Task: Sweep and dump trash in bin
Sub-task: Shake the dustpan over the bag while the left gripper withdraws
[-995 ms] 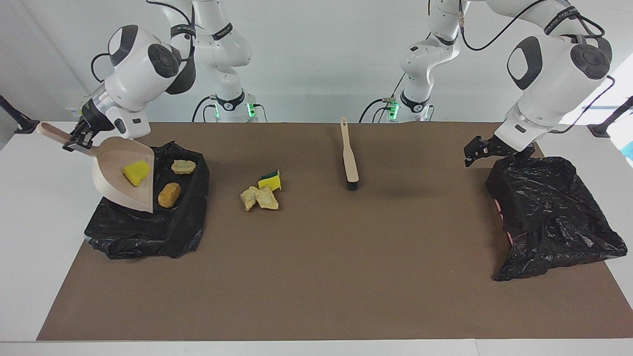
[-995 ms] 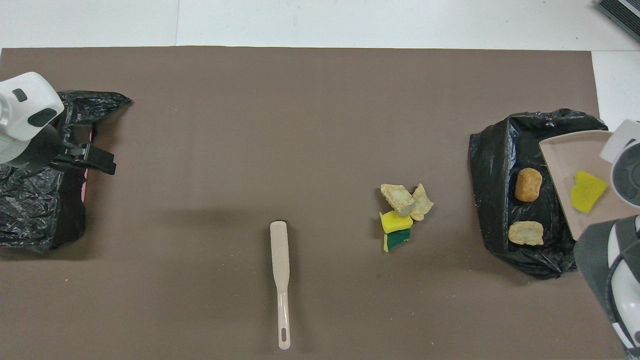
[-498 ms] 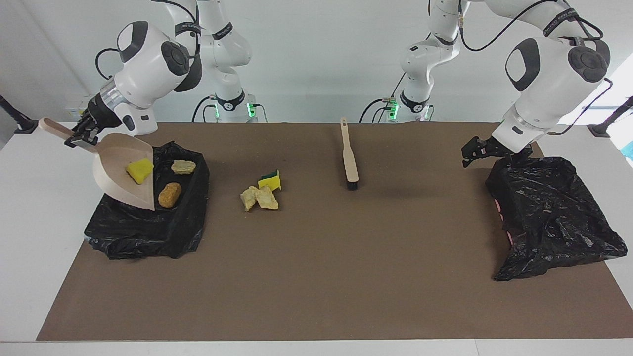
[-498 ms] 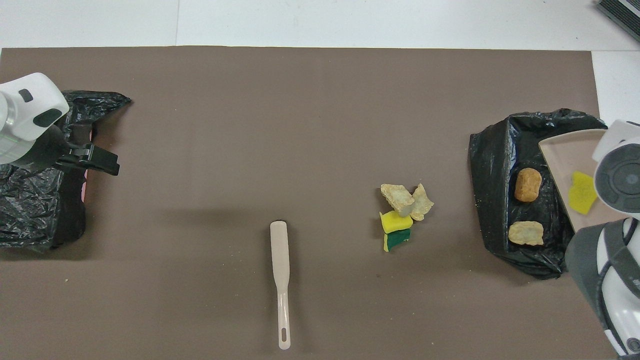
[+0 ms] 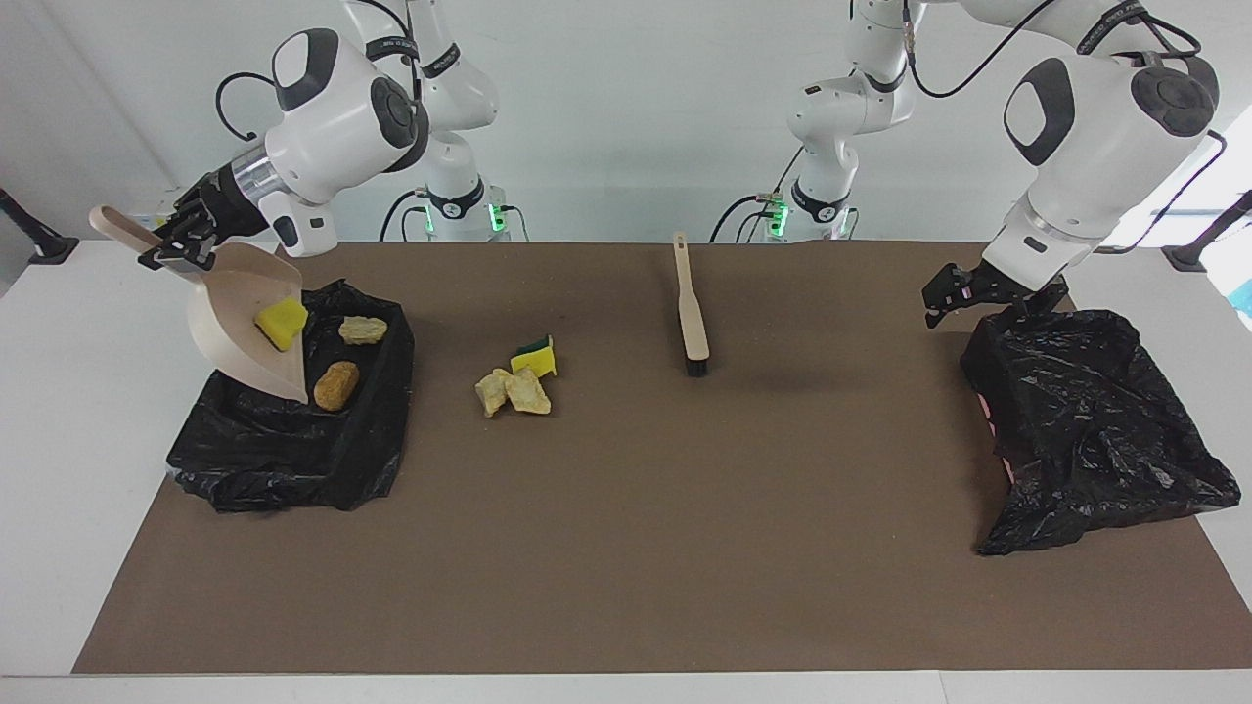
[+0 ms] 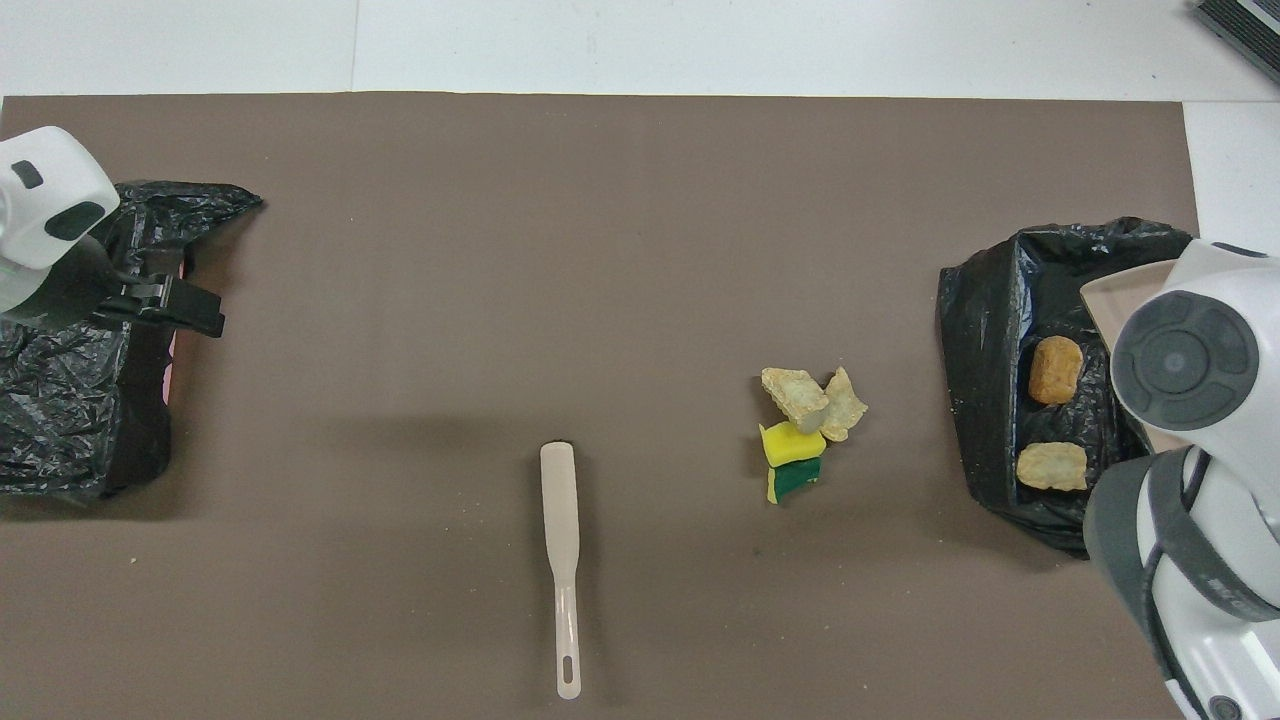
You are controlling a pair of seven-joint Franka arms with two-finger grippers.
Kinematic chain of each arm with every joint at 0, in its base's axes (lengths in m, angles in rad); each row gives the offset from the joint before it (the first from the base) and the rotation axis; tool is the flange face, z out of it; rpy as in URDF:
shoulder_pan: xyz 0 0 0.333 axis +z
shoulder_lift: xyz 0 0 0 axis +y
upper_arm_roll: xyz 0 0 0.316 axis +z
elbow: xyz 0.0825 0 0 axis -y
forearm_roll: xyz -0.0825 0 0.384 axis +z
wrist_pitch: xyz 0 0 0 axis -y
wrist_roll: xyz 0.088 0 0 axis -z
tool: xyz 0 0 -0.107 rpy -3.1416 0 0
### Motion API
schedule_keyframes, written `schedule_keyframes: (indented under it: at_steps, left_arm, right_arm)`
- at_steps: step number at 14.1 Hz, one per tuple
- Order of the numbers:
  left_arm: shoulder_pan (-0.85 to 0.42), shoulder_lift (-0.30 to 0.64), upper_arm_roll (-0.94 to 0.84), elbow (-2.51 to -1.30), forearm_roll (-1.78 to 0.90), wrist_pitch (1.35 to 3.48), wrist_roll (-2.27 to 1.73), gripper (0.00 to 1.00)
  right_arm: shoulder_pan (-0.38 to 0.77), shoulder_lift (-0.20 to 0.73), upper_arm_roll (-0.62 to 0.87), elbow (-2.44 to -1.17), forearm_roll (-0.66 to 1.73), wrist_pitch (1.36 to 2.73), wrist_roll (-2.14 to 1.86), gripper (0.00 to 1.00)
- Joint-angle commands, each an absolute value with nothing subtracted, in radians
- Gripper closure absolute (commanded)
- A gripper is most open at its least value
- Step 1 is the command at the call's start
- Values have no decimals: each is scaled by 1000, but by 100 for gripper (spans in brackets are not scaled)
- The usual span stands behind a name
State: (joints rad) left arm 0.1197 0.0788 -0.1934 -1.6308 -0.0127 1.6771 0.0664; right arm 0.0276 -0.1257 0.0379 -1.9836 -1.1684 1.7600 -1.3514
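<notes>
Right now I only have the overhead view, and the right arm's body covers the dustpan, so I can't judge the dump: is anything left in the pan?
Observer: Yes. One yellow sponge piece lies in the beige plastic dustpan, near its open lip.
Operator: Is the pan tipped?
Observer: It slopes, lip down over the black-bag-lined bin, handle raised.
Operator: And the grip?
Observer: The right hand is shut on the dustpan's handle.
</notes>
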Motion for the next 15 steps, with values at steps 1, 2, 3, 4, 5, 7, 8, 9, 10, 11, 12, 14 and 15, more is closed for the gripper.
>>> schedule_keyframes:
  at_steps: [1,2,3,4,5,7,8,9,10,11,12,14,15]
  left_arm:
    - [20,26,-94,-1629,-6,1655,49,0]
    - [-20,14,-66,-1637,-11,1654,48,0]
    - [-55,-3,-31,-1644,-11,1652,49,0]
    - [-73,-20,-8,-1655,-11,1634,51,0]
    - [-80,-29,-3,-1657,-11,1614,54,0]
    - [-80,-53,-3,-1673,-11,1605,58,0]
    - [-74,-86,-3,-1719,-11,1617,63,0]
    - [-69,-109,-3,-1747,-9,1623,64,0]
    - [-66,-110,-3,-1750,-9,1620,66,0]
    - [-66,-107,-3,-1743,-9,1617,66,0]
    - [-64,-106,-3,-1741,-9,1615,66,0]
    - [-61,-103,-3,-1735,-8,1605,55,0]
    - [-61,-100,-3,-1730,-8,1614,55,0]
  right_arm:
    - [-24,-178,38,-2071,-1207,1807,-1254,100]
    - [-20,-179,40,-2074,-1209,1793,-1232,100]
    - [-12,-179,41,-2082,-1209,1770,-1177,100]
    - [-8,-189,40,-2106,-1216,1776,-1163,100]
    - [-8,-201,41,-2115,-1227,1778,-1163,100]
    - [8,-210,43,-2125,-1227,1764,-1157,100]
    - [17,-209,41,-2123,-1242,1776,-1172,100]
    - [23,-206,44,-2117,-1280,1773,-1204,100]
    - [37,-209,44,-2120,-1281,1775,-1207,100]
    - [28,-215,37,-2120,-1305,1807,-1315,100]
    - [22,-221,29,-2120,-1293,1883,-1424,100]
    - [-5,-219,29,-2118,-1282,1901,-1381,100]
    - [-5,-218,29,-2117,-1272,1879,-1356,100]
